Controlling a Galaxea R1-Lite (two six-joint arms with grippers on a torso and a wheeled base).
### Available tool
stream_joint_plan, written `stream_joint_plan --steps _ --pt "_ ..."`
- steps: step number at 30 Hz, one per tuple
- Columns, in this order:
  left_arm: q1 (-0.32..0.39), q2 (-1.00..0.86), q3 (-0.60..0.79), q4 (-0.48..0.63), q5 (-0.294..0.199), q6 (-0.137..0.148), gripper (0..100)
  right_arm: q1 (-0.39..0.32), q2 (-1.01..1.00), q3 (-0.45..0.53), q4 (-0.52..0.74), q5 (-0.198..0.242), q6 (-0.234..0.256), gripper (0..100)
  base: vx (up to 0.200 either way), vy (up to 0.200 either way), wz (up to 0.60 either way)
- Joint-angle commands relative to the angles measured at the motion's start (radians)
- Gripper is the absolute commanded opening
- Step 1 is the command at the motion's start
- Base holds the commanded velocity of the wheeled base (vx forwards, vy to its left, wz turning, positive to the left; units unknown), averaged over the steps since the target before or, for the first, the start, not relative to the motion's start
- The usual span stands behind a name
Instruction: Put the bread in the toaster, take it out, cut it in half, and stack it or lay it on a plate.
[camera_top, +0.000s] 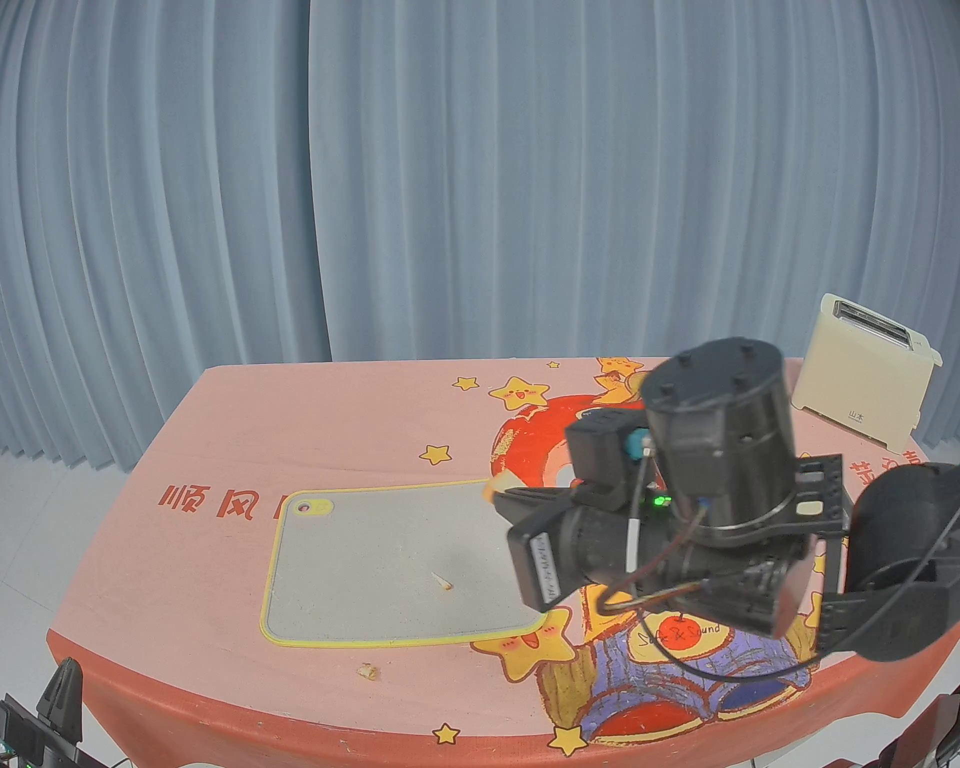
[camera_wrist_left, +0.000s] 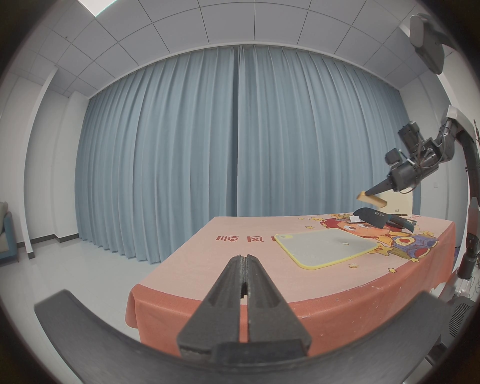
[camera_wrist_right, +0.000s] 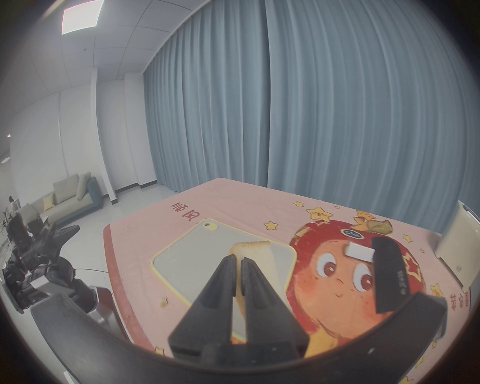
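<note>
A slice of bread (camera_wrist_right: 260, 252) is pinched between the fingers of my right gripper (camera_wrist_right: 238, 261), which is shut on it and held in the air over the right edge of the grey cutting board (camera_top: 390, 560). From the left wrist view the bread (camera_wrist_left: 372, 199) hangs well above the table. The cream toaster (camera_top: 865, 372) stands at the table's far right corner. A black knife (camera_wrist_right: 391, 274) lies on the cartoon print between board and toaster. My left gripper (camera_wrist_left: 245, 286) is shut and empty, low off the table's left front corner.
Two small crumbs lie about, one on the board (camera_top: 441, 581) and one on the cloth by the front edge (camera_top: 369, 671). A white tag (camera_wrist_right: 360, 251) lies next to the knife. A grey curtain hangs behind the table.
</note>
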Motion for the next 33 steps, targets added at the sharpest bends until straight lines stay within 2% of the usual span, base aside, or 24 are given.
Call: stream_joint_plan --steps 1,7,13,22,29,33 --pt "0.000 0.001 0.018 0.000 0.002 0.000 0 -0.031 -0.220 0.165 -0.010 0.000 0.004 0 0.000 -0.200 0.00" --pt "0.000 0.001 0.018 0.000 0.001 0.001 0 -0.096 -0.337 0.270 -0.010 0.001 0.004 0 0.000 -0.200 0.00" --pt "0.000 0.000 0.018 0.000 0.001 0.000 0 -0.234 -0.386 0.363 -0.010 0.018 0.004 0 0.000 -0.200 0.00" --pt "0.000 0.001 0.018 0.000 -0.001 0.000 0 -0.347 -0.320 0.339 -0.012 0.009 -0.001 0 0.000 -0.200 0.00" --pt "0.000 0.001 0.018 0.000 -0.001 0.000 0 -0.441 -0.222 0.328 -0.090 0.015 -0.008 0 0.000 0.000 0.00" --pt "0.000 0.001 0.018 0.000 -0.001 0.000 0 -0.459 -0.173 0.333 -0.105 0.017 -0.011 0 0.000 0.000 0.00"
